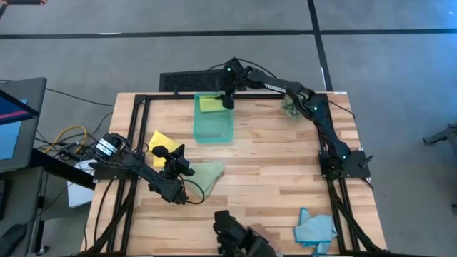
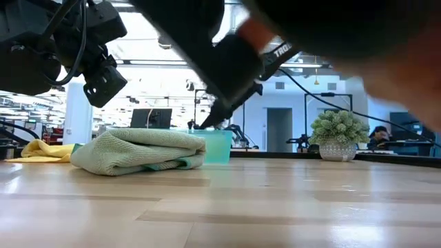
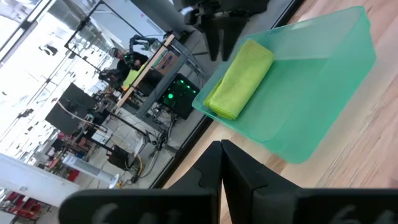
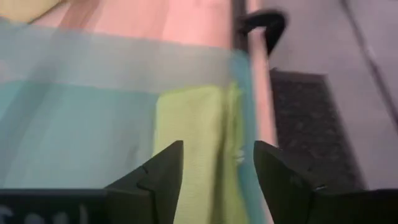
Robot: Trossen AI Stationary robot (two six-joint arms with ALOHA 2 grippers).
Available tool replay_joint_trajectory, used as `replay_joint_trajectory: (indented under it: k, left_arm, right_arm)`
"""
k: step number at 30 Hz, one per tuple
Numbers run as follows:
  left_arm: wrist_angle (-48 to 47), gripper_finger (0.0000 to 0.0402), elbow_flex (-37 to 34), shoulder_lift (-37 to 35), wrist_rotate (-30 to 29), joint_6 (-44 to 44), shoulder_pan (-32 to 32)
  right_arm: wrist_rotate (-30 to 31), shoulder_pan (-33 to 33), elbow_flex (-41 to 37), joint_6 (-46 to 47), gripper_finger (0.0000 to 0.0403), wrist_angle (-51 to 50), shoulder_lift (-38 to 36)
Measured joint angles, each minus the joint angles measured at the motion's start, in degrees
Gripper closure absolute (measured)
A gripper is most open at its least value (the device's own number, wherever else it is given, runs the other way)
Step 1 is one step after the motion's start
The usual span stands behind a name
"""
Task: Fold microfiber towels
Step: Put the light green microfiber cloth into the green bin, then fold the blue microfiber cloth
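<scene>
R gripper [image 4: 217, 180] wide open, empty, right above lime towel [image 4: 199, 143], folded at far end of teal bin [image 1: 214, 127]. L gripper [image 3: 221, 163] pinched shut, empty, beside pale green towel [image 1: 205, 175]. Yellow towel [image 1: 161, 140] at table's left, blue towel [image 1: 314, 227] near corner.

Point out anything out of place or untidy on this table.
Only the lime towel is folded and in the bin, under the open right pincer. The pale green towel lies bunched beside the shut left pincer, the yellow towel lies loose, and the blue towel is crumpled at the near edge.
</scene>
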Motion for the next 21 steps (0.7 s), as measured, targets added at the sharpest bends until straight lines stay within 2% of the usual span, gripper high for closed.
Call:
replay_joint_trajectory:
  k: [4,10,14,21]
  left_arm:
    - [0.0,0.0401,0.0,0.0,0.0,0.0,0.0]
    - [0.0,0.0401,0.0,0.0,0.0,0.4,0.0]
    - [0.0,0.0401,0.0,0.0,0.1,0.4,0.0]
    - [1.5,0.0401,0.0,0.0,1.3,0.6,0.0]
  right_arm:
    - [1.0,0.0,0.0,2.2,0.0213,-0.6,-2.6]
    - [-0.7,1.0,0.0,4.6,0.0278,-5.7,-6.2]
    - [-4.2,2.5,0.0,3.1,0.0317,-10.4,-6.5]
    - [-3.4,5.8,-3.9,3.9,0.0383,-15.1,-7.5]
